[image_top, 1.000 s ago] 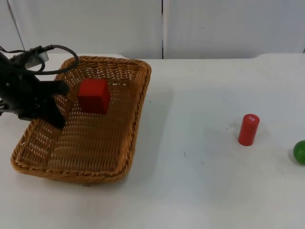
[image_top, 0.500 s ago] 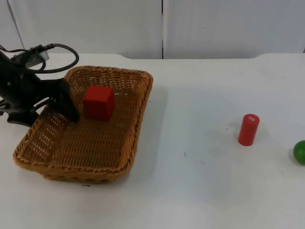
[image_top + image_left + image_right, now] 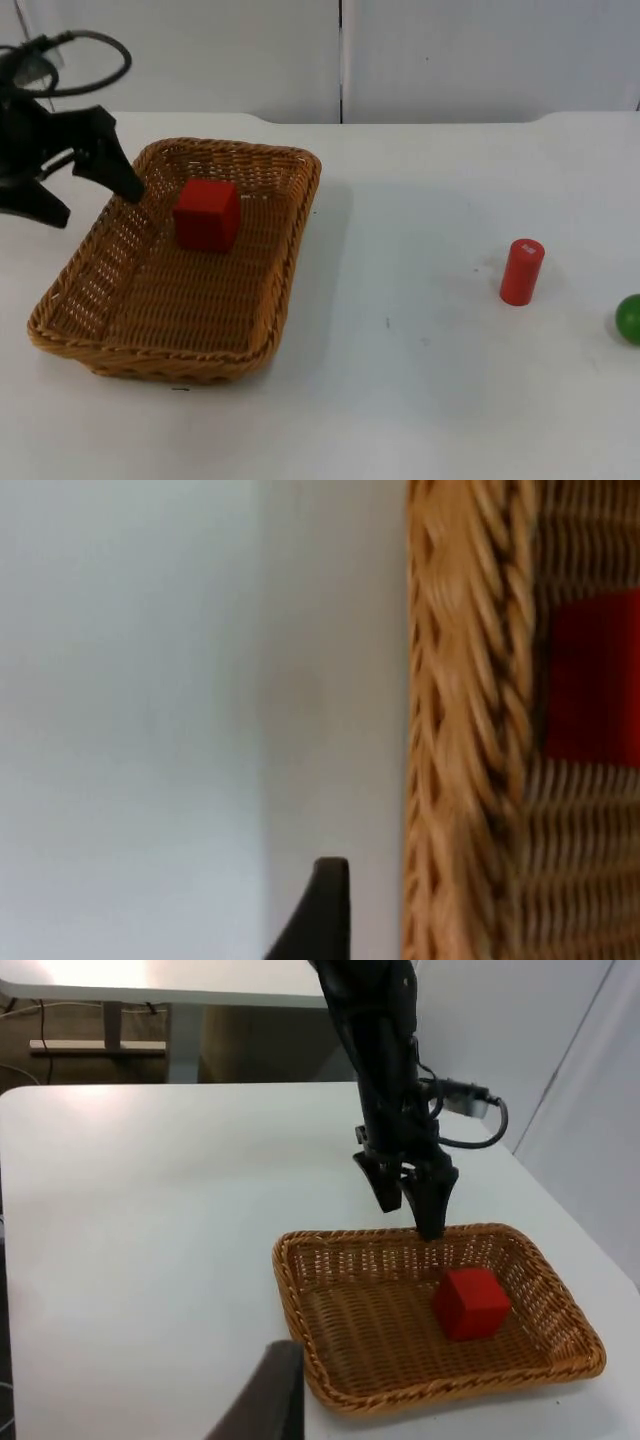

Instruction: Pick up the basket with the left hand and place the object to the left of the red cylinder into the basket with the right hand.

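Top view: left tool point(image 3: 85, 198) spread wide over the far-left rim of the woven wicker basket point(image 3: 100, 350), gripping nothing; basket sits flat on the white tabletop point(image 3: 420, 380); red cube point(image 3: 206, 214) inside it, near the far end; red cylinder point(image 3: 521, 271) and green ball point(image 3: 629, 318) well apart on the right.

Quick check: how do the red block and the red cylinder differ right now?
The red block is a cube; the red cylinder is a round post standing upright. The block lies inside the basket, while the cylinder stands on the bare white table, far to the basket's right. The block looks bulkier, the cylinder slimmer. Both are red, and neither gripper touches either.
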Motion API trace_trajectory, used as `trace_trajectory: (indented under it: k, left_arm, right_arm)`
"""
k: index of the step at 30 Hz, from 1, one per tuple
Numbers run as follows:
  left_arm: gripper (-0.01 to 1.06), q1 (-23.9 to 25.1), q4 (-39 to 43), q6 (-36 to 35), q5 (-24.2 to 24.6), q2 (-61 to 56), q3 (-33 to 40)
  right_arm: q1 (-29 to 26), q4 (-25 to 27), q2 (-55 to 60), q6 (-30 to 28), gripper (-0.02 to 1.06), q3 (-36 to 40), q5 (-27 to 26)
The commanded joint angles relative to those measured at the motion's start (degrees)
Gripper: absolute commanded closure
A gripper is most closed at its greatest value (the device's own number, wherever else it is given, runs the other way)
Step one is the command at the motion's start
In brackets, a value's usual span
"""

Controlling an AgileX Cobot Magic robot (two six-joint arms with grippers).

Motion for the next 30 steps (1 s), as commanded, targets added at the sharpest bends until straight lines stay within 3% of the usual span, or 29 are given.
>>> trace_trajectory:
  k: [1,11,21,30]
  left_arm:
    - [0.22,0.4,-0.4,-0.8,2.1,-1.5,-0.2]
    - [0.22,0.8,4.8,-4.1,14.4,-6.7,-0.2]
    - [0.22,0.8,4.9,-7.0,22.8,-11.7,0.0]
    - [0.22,0.8,5.0,-7.7,22.2,-19.2,7.3]
  right_arm:
    - [-0.2,0.3,-0.3,-0.2,0.10,0.0,0.3]
    - [-0.2,0.6,-0.3,-0.2,0.10,0.0,-0.1]
    - [-0.2,0.8,-0.3,-0.2,0.10,0.0,-0.1]
    - [-0.2,0.8,-0.3,-0.1,0.10,0.0,-0.1]
